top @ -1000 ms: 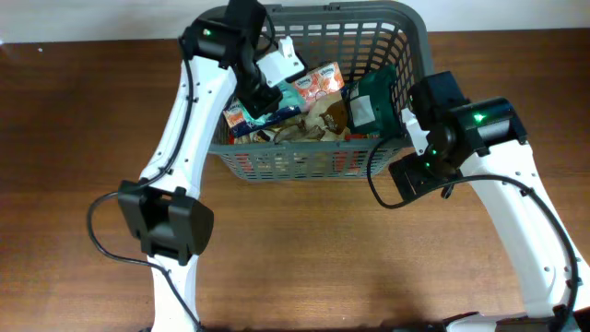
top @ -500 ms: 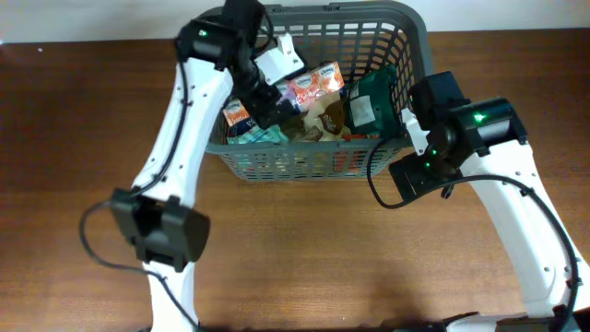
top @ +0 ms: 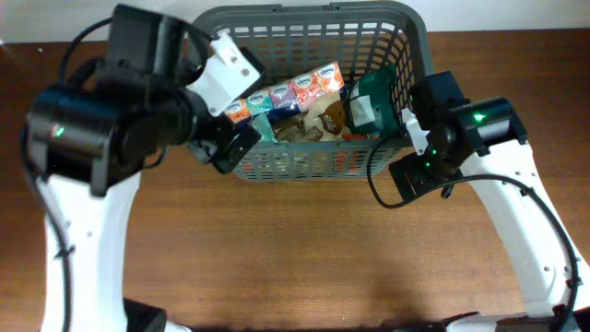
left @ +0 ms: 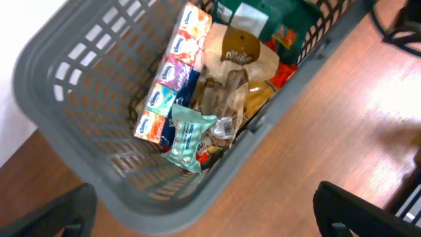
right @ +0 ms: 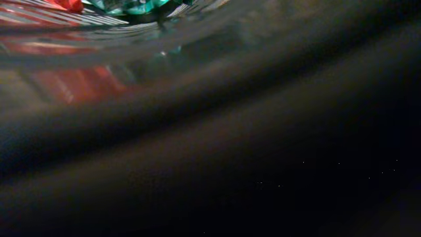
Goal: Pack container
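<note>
- Left end effector (top: 221,149), overhead view: it hangs at the container's (top: 313,13) front-left corner, and its open black fingers show beside the white bracket. The right end effector (top: 406,134) sits against the container's right wall, and its jaws are not visible. The container stands on the counter (top: 304,249) with a row of tissue packets (top: 288,92) and a green packet (top: 371,101) inside. No loose goods show beside it.
- Left wrist view: the left end effector (left: 204,201) is spread wide with nothing between its fingers (left: 66,210). The container (left: 39,59) lies below, and a teal pouch (left: 187,135) lies in front of the tissue packets (left: 172,76). A likely good move is to keep the fingers above the rim and swing away from the container without dipping, so that no finger catches the lattice. Whether anything is left to pack cannot be told.
- Right wrist view: only a blurred, dark close-up shows, with a strip of the container's (right: 131,26) slats at the top and red and teal behind them. I cannot tell whether this end effector is clenched or released. If it is steadying the container, it should keep its pressure even.
</note>
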